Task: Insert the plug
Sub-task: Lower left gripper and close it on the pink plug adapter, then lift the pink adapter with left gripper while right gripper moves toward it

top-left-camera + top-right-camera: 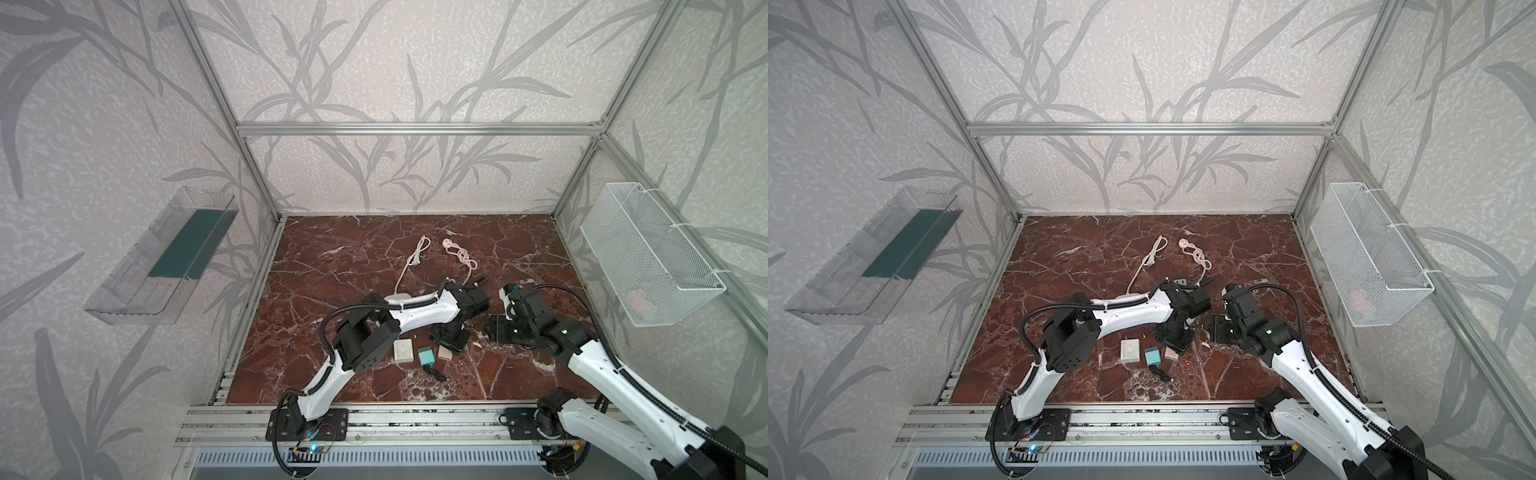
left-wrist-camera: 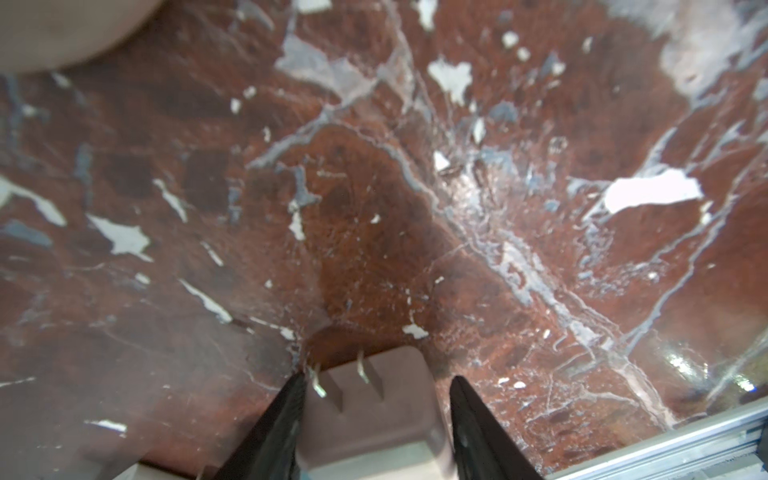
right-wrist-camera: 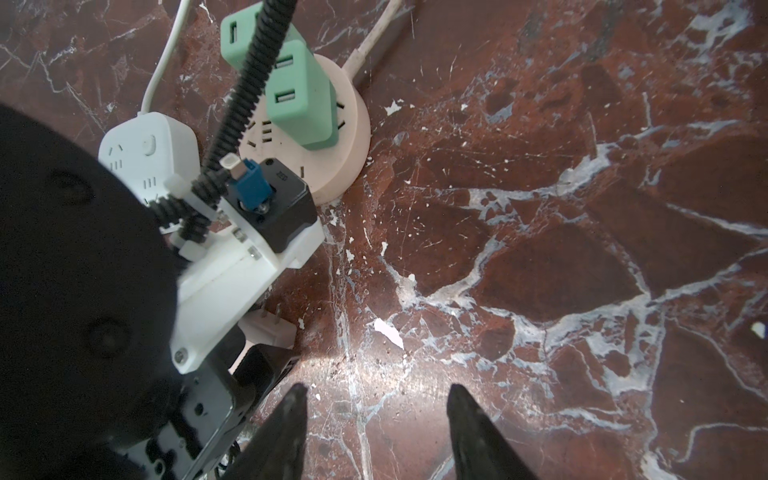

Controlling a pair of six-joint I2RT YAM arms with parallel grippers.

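Left gripper (image 2: pixel 377 376) jaws straddle the pinkish plug (image 2: pixel 374 419), can't tell if clamped; a crooked bite could skew its prongs (image 2: pixel 362 366). Right gripper (image 3: pixel 376 388) jaws gape empty.

Bare tabletop (image 3: pixel 540 257) lies open beside the round socket hub (image 3: pixel 351 158); left arm (image 3: pixel 83 291) and white strip (image 3: pixel 137 153) block its other side.

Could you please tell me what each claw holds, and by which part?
The left claw brackets the pinkish plug by its body's sides, prongs free; a firm grip cannot be confirmed. The right claw is open, holding nothing.
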